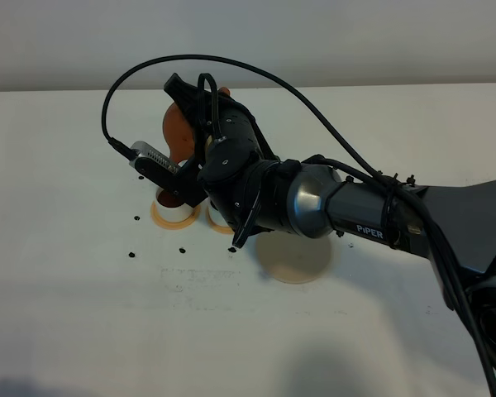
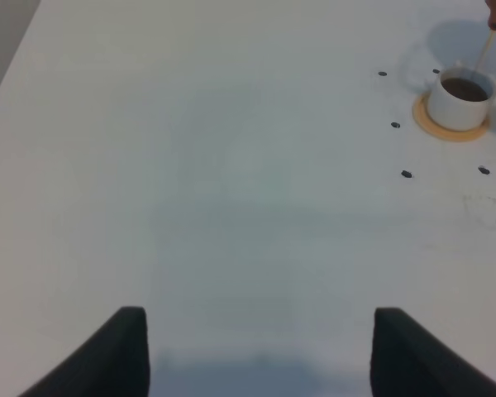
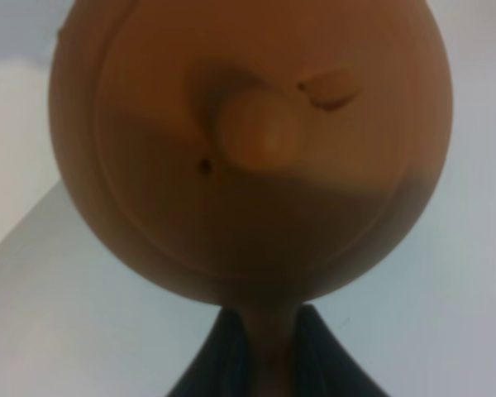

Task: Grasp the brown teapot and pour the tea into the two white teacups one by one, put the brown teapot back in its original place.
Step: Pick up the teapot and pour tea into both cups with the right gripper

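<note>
Above the middle of the desk, the right gripper point(image 3: 264, 351) is clamped on the brown teapot point(image 3: 252, 141), which is tipped over the left teacup point(image 2: 460, 99), already dark with tea. Overfilling could be caused by prolonged tilting; the second teacup point(image 1: 218, 217) is barely seen. The left gripper point(image 2: 256, 347) is held wide apart, empty.

Brown teapot point(image 1: 178, 131) raised and tilted above the left white cup point(image 2: 459, 101); cup holds dark tea point(image 2: 465, 88); beige disc point(image 1: 293, 256) bare.
</note>
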`<action>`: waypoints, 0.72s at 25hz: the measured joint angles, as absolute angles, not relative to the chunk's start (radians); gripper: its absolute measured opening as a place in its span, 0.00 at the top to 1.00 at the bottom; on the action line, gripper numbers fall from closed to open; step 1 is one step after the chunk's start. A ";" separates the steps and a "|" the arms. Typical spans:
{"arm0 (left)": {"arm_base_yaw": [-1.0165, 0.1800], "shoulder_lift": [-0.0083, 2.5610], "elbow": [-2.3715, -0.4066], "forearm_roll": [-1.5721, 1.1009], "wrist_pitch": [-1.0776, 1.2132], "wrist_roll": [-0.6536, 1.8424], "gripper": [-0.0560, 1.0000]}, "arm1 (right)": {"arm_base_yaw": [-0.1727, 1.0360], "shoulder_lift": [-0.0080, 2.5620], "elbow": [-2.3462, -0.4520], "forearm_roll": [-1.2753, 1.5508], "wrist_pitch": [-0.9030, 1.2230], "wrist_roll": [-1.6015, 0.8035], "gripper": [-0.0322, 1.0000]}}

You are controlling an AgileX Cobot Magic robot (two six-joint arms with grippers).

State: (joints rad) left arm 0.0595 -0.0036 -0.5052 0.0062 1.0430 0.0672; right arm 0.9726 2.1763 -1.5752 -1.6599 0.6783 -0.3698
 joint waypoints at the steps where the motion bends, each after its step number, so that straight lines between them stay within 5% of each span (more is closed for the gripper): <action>1: 0.060 -0.004 -0.505 0.006 1.043 0.067 0.39 | 0.973 2.176 -1.575 -1.663 0.678 -0.370 0.89; 18: 0.060 -0.004 -0.505 0.006 1.043 0.067 0.39 | 0.973 2.176 -1.575 -1.688 0.678 -0.373 0.89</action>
State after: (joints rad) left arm 0.0595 -0.0036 -0.5052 0.0062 1.0430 0.0672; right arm 0.9726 2.1763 -1.5752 -1.6877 0.6783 -0.3729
